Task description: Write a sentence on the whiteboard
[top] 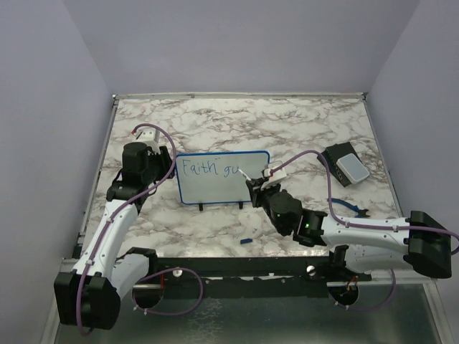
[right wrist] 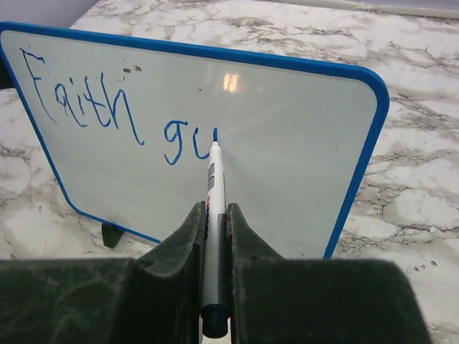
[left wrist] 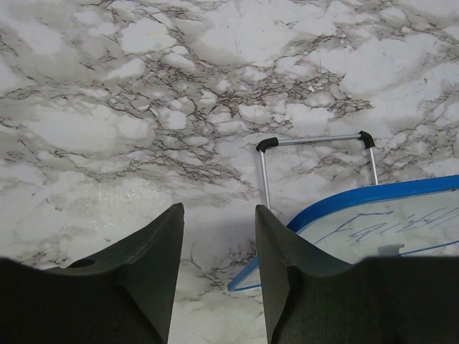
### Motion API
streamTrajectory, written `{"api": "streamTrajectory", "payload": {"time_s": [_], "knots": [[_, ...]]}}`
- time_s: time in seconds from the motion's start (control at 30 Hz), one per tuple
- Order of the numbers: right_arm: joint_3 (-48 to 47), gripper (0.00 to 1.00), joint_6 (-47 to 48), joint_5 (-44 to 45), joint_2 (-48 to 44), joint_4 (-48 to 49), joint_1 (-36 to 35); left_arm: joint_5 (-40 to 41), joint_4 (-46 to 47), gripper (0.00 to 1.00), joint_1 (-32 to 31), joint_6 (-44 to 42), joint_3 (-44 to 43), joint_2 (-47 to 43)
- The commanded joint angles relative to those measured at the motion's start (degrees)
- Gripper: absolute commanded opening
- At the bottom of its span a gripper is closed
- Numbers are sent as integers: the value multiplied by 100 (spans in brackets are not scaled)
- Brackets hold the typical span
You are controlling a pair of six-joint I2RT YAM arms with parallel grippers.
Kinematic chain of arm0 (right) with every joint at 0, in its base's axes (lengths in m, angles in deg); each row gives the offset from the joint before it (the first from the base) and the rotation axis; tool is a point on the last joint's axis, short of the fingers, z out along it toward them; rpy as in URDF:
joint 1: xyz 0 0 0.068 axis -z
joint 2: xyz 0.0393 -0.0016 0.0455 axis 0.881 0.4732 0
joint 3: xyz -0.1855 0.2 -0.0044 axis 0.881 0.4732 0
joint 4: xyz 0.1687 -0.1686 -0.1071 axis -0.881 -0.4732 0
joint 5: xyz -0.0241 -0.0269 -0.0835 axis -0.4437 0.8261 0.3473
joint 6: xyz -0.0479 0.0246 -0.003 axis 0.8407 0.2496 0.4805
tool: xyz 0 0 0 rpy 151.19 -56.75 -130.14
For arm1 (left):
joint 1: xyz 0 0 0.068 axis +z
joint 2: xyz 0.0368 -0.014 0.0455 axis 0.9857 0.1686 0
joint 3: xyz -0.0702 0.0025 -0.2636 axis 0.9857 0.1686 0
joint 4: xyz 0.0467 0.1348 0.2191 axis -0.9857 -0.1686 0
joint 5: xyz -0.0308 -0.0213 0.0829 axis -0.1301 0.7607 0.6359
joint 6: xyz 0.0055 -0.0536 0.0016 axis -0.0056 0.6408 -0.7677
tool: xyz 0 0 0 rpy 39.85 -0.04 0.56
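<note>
The whiteboard (top: 222, 177) stands upright on its black feet at mid table, blue-framed. On it the sentence (top: 208, 170) reads "Faith gu" in blue ink, with the "u" still being finished; it shows large in the right wrist view (right wrist: 107, 107). My right gripper (right wrist: 215, 215) is shut on a white marker (right wrist: 214, 186) whose tip touches the whiteboard (right wrist: 287, 143) at the right side of the "u". My left gripper (left wrist: 219, 215) is open at the whiteboard's (left wrist: 387, 215) left edge; the frame's lower corner shows between the fingers. Whether a finger touches it I cannot tell.
A dark block with a pale grey pad (top: 346, 166) lies at the right, behind the right arm. A small blue cap (top: 246, 241) lies near the front edge. The board's wire stand (left wrist: 315, 143) juts out behind it. Walls enclose the table on three sides.
</note>
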Motion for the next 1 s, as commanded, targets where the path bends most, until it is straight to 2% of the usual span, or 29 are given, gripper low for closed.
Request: {"api": "streamTrajectory", "payload": {"time_s": [0.0,0.6,0.97], "knots": [[62,1,-200,134,83,-290,38,-180,78,46,-29,32,80,-82],[111,1,-423,175,-37,-632,38,-182,79,46,-30,22,80,-91],[91,1,-205,176,-488,-680,38,-182,76,46,-31,30,77,-115]]}}
